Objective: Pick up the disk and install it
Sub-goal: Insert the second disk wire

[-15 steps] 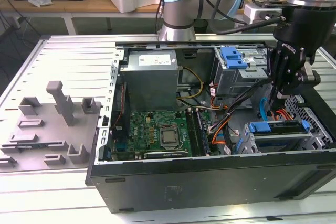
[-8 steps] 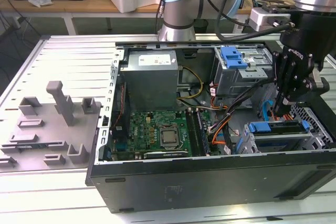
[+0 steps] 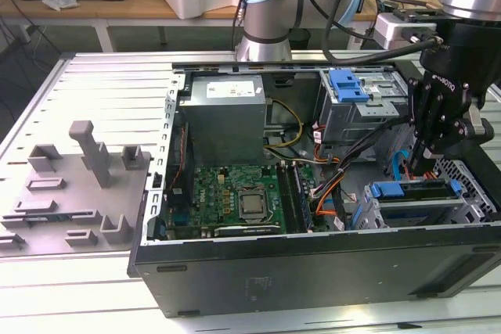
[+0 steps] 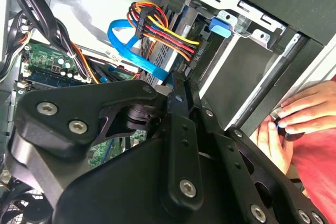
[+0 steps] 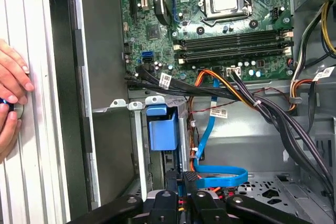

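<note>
Gripper (image 3: pixel 429 163) low inside PC case (image 3: pixel 313 271), fingers nearly closed, probably holding something thin. Disk (image 3: pixel 415 191) sits in drive bay below it w/ blue rail; looks installed or nearly. A hand (image 5: pixel 11 100) rests outside case.

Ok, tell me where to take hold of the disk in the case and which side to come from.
Grip the disk by its blue carrier rail, coming straight down through the open side of the case. It sits in the metal bay, so probably just that railed top is reachable; cables crowd its side toward the exterior view's left.
</note>
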